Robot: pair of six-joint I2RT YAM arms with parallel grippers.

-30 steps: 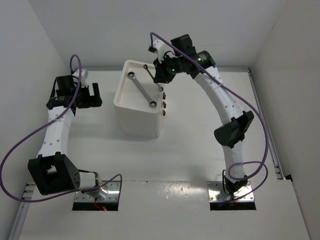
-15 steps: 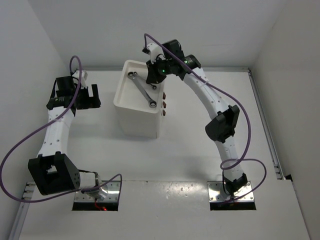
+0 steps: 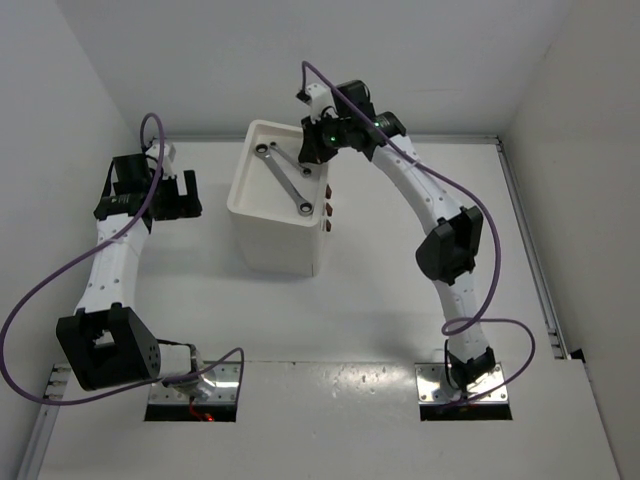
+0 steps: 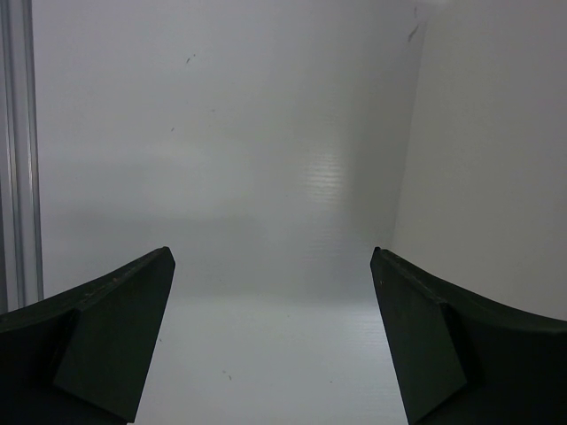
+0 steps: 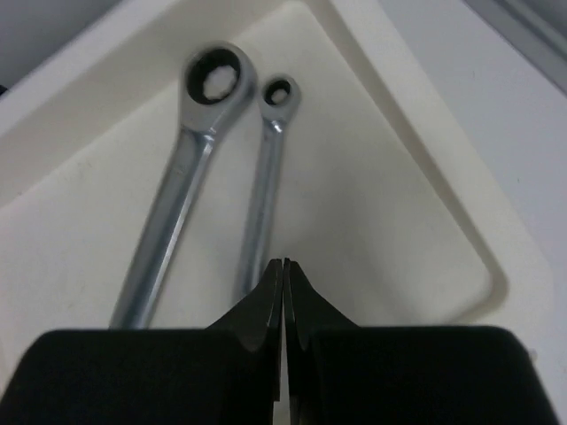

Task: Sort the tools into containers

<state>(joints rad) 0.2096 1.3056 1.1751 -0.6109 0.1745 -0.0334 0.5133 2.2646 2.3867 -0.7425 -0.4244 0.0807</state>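
Two silver wrenches lie side by side in the shallow tray top [image 5: 425, 186] of the white cabinet [image 3: 275, 240]: a large wrench [image 5: 182, 186] and a thin wrench [image 5: 266, 177]. In the top view the large wrench [image 3: 283, 180] lies diagonally across the tray. My right gripper [image 5: 284, 262] is shut with nothing between its jaws, just above the thin wrench's handle, and it hovers over the tray's right rear [image 3: 305, 157]. My left gripper [image 4: 272, 257] is open and empty, well left of the cabinet [image 3: 187, 195]. The pliers and the screwdriver are out of view.
The cabinet's small dark red drawer handles [image 3: 328, 210] face right. White walls close in the table on the left, back and right. A metal rail [image 4: 19, 150] runs along the left wall, close to the left gripper.
The right gripper swung left over the tray, then drew back slightly. The thin wrench it carried now lies in the tray beside the large one. The left arm has not moved.
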